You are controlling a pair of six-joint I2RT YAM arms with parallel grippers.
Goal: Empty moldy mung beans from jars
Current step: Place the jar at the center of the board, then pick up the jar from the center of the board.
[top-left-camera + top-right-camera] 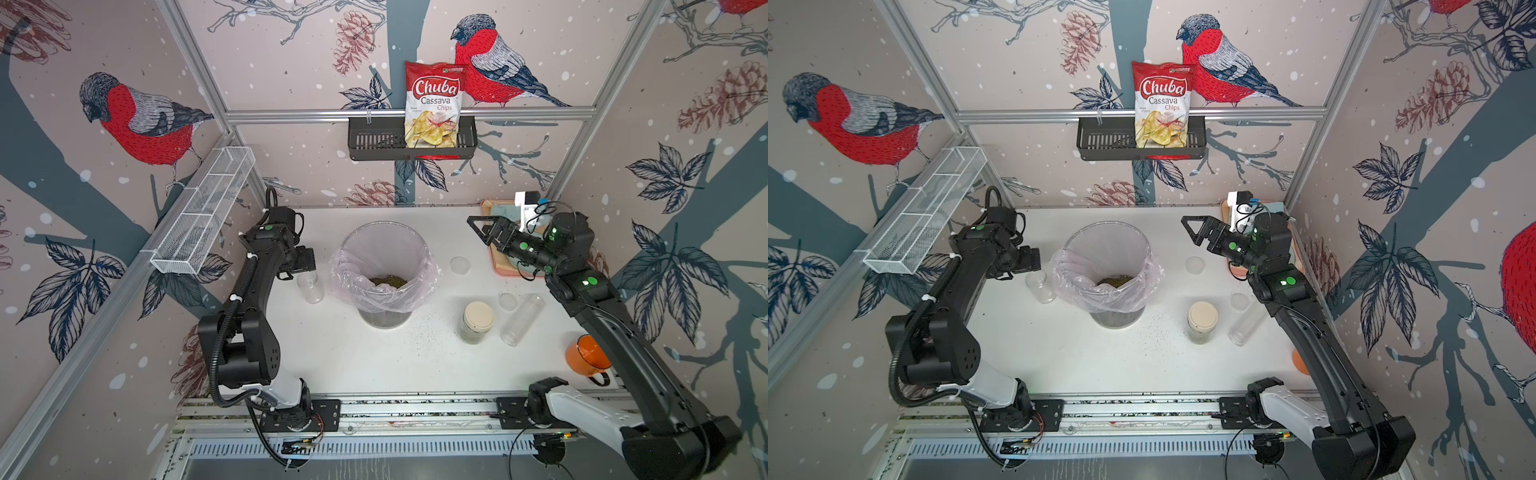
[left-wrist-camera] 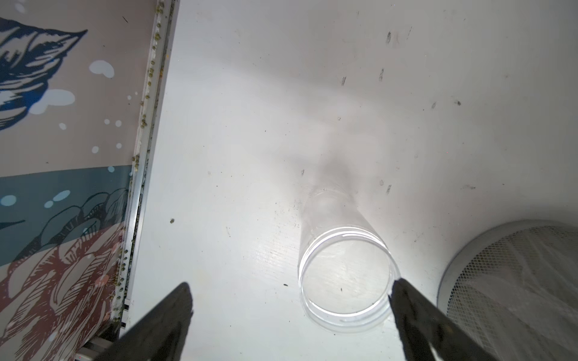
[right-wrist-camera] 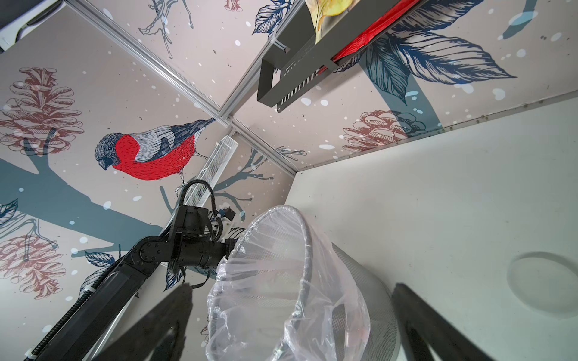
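Mung beans [image 1: 388, 281]: an olive heap inside the pink-lined bin [image 1: 384, 225], at frame centre in both top views. Short open jar [image 1: 310, 287]: upright and empty on the table, just left of the bin. Above it is the left gripper [image 2: 291, 287], its fingers [image 2: 416, 312] spread wide and holding nothing, the jar's rim just beside one of them. Lidded jar [image 1: 477, 322] and tall tube [image 1: 521, 319], the tube lying on its side: lower right of centre. Right gripper [image 1: 478, 228]: spread wide, empty, raised to the right of the bin.
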